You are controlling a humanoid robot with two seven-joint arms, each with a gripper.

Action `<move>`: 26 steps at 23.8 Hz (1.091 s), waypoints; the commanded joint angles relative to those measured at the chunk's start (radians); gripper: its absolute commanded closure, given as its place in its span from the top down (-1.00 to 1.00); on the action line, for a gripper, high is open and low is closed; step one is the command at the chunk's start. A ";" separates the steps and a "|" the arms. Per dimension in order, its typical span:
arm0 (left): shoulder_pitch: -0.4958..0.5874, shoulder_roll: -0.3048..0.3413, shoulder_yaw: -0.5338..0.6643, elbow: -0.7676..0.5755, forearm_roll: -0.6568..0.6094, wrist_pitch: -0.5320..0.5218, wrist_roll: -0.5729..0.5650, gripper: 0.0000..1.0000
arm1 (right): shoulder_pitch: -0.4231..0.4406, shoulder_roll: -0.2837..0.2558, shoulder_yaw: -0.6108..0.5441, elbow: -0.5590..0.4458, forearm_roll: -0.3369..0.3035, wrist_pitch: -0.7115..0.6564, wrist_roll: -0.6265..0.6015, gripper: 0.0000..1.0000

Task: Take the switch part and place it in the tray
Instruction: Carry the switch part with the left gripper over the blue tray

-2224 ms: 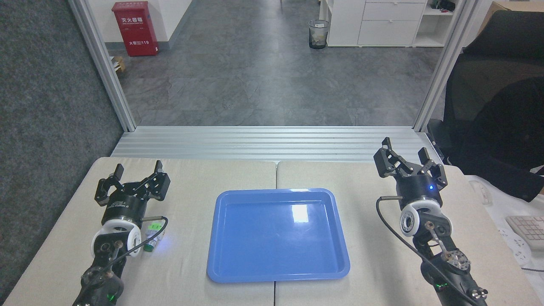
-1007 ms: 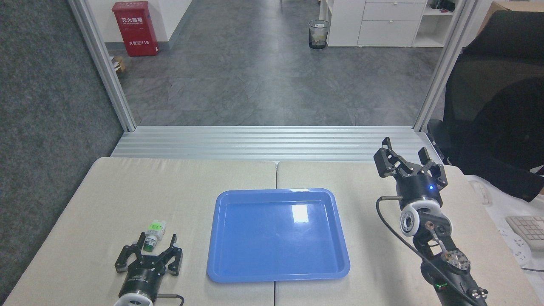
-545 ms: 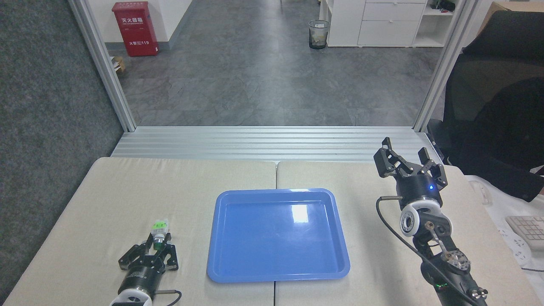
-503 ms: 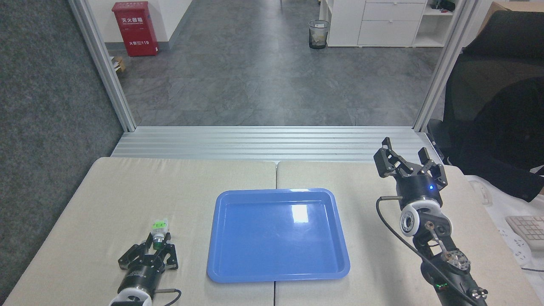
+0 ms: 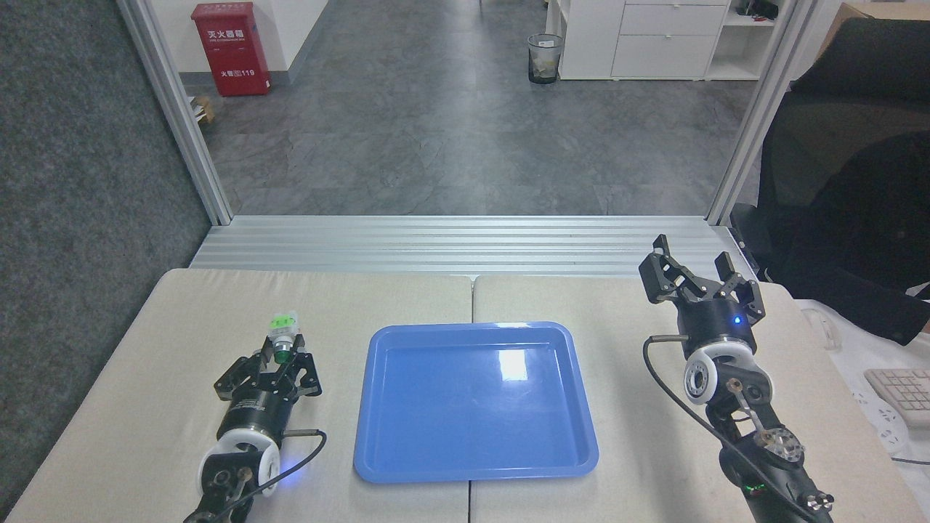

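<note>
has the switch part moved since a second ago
Yes. The switch part, shut in the left pincer, has gone away from the robot, from beside the tray's near half to level with its far edge.

The near end of the switch part [image 5: 282,335] is covered by the fingers of the left gripper [image 5: 279,357], so the contact itself cannot be made out; both forearms are cut by the bottom edge; a keyboard [image 5: 904,392] runs off the right edge; the lettering on the red cabinet [image 5: 230,47] is legible.

Beige table [image 5: 581,305], blue tray [image 5: 476,476] lying at centre
</note>
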 commanded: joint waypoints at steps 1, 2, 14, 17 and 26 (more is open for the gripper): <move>0.047 -0.227 -0.256 -0.265 -0.184 0.027 -0.018 -1.00 | 0.000 0.000 -0.001 0.000 0.000 0.000 -0.002 1.00; 0.050 -0.225 -0.319 -0.240 -0.204 0.059 -0.015 -1.00 | 0.000 0.000 0.000 0.000 0.000 0.000 -0.001 1.00; 0.044 -0.227 -0.671 -0.018 -0.198 0.271 -0.019 -1.00 | 0.000 0.000 0.000 0.000 0.000 0.000 -0.001 1.00; 0.044 -0.227 -0.671 0.025 -0.198 0.319 -0.024 -1.00 | 0.000 0.000 0.000 0.000 0.000 0.000 -0.001 1.00; 0.044 -0.225 -0.659 0.033 -0.196 0.368 -0.036 -0.96 | 0.000 0.000 0.000 0.000 0.000 0.000 -0.001 1.00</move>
